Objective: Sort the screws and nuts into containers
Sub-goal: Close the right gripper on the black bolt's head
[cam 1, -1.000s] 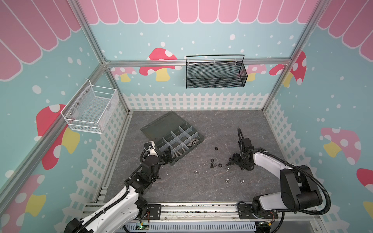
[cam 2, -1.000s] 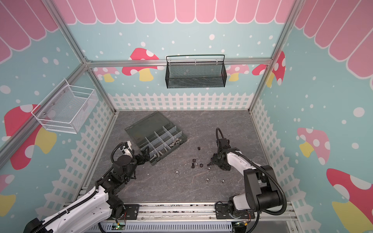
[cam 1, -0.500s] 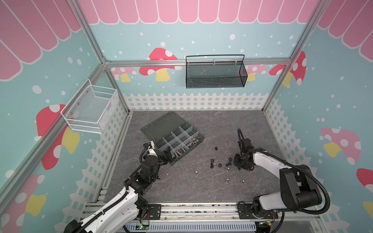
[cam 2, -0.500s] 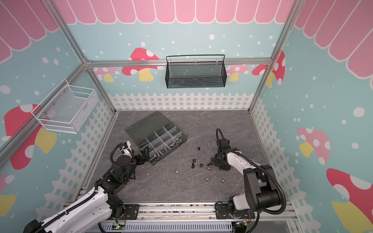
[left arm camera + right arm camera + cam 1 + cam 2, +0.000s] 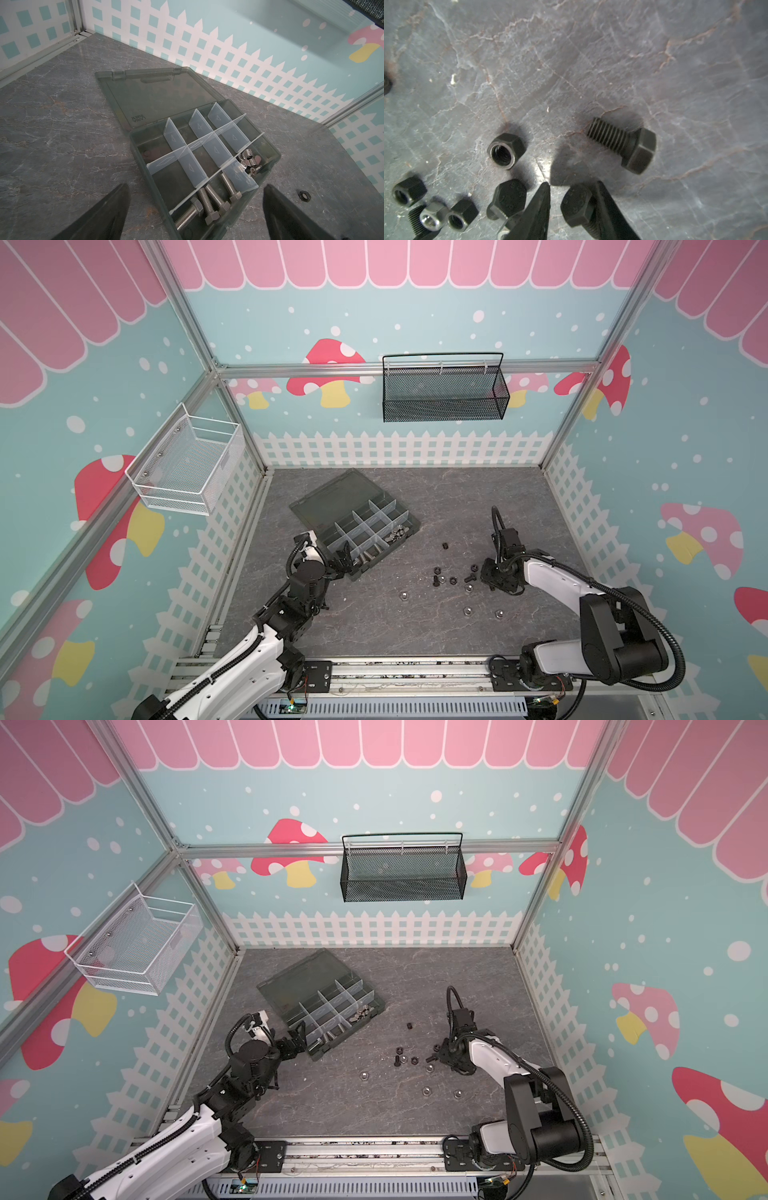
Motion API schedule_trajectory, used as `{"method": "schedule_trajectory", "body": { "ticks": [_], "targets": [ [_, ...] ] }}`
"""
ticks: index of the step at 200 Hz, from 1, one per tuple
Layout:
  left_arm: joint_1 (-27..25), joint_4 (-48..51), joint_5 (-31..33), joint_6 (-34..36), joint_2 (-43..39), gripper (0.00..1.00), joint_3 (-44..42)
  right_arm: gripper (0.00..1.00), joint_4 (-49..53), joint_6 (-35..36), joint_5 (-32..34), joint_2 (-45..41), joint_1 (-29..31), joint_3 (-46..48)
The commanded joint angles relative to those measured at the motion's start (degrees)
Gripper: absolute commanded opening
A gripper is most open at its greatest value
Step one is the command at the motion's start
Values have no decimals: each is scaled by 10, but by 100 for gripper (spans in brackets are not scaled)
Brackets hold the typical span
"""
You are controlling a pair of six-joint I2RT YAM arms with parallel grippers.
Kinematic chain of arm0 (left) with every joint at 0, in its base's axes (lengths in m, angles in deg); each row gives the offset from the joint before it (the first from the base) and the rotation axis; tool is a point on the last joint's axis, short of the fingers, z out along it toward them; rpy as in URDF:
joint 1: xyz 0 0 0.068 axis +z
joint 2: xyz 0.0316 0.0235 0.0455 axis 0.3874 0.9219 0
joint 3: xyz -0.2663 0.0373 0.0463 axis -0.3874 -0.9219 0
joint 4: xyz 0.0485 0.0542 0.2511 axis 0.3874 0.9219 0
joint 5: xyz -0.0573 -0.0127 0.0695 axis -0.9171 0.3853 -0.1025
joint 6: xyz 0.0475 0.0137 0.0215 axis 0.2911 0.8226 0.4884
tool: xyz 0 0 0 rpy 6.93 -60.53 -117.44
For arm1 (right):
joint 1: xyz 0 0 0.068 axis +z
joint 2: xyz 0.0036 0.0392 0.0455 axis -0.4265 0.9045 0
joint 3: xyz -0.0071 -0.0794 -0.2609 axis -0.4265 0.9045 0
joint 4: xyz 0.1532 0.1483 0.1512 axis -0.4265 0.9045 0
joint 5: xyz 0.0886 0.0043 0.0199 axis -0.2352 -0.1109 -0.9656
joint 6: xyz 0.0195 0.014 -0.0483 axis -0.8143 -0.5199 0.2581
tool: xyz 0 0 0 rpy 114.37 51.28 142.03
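Note:
The dark grey organiser box [image 5: 376, 549] lies open on the left, its lid [image 5: 158, 97] flat behind the containers. Silver screws [image 5: 207, 201] fill a near compartment and silver winged nuts [image 5: 249, 160] a corner one. My left gripper [image 5: 196, 185] hangs open just above the box's near corner [image 5: 343, 560]. My right gripper [image 5: 573, 184] is down among the loose parts [image 5: 492, 578], still open around a black screw [image 5: 577, 207], head up. Beside it lie another black screw [image 5: 623, 143], a third [image 5: 508, 199], and black nuts [image 5: 505, 152]. Silver nuts [image 5: 467, 610] lie nearer the front.
A lone black nut [image 5: 445, 546] sits between box and right arm. A white wire basket [image 5: 187, 464] hangs on the left wall, a black mesh basket [image 5: 444, 389] on the back wall. Fence-patterned walls close in the grey floor [image 5: 374, 635].
My right gripper's jaws have narrowed around the black screw. The left arm and the box have stayed where they were.

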Motion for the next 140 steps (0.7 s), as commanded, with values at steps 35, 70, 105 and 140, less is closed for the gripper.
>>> {"method": "schedule_trajectory", "body": {
  "ticks": [35,70,105,140],
  "targets": [
    [7,2,-4,-11,2,100,12,31,42,-21,-20,20,4,29],
    [8,2,-5,-12,0,100,11,23,42,-25,-5,17,4,32],
    [9,5,-8,-12,1,100,12,10,39,-24,-2,7,4,28],
    [11,6,-7,-11,5,100,16,5,43,-19,6,-29,9,14]
  ]
}}
